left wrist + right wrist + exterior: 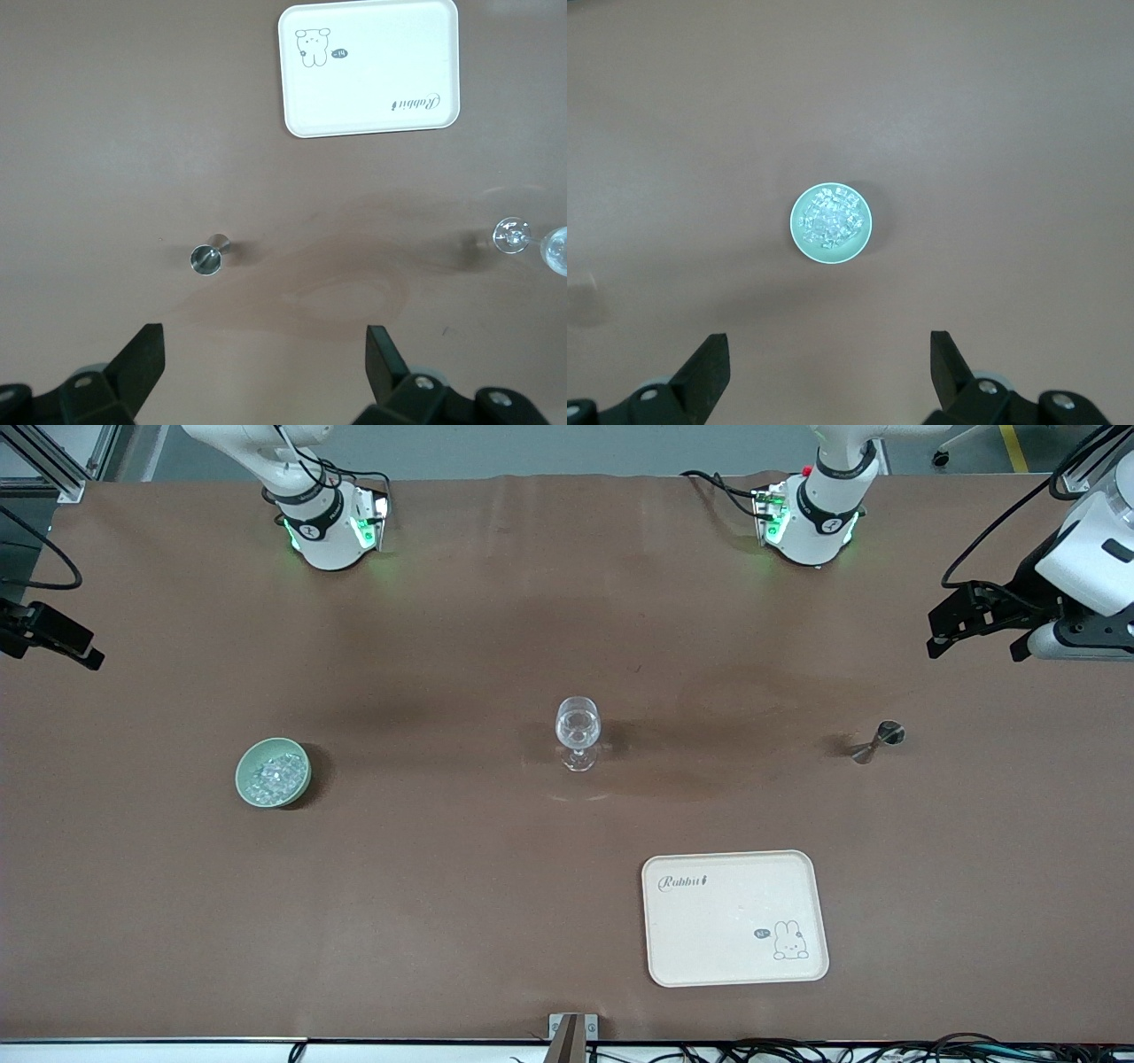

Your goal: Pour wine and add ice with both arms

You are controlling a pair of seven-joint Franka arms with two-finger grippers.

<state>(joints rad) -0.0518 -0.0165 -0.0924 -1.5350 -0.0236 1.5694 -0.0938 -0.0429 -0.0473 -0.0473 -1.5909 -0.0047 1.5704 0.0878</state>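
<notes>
Though faint, tray (pixel 735 957) script: "Rabbit".

The surface (pixel 443 886) is showing a matt brown covering, smooth apart from faint creases and darker stains near its middle. The stemmed glass (pixel 578 731) is looking clear and glossy, catching bright glints. The ice (pixel 273 772) is glinting as small colourless glassy chunks in a smooth pale green bowl (pixel 249 786) with a soft sheen. The small measuring cup (pixel 877 741) is shining like polished metal. The tray (pixel 735 957) is looking like matt cream plastic, printed with a rabbit.
</notes>
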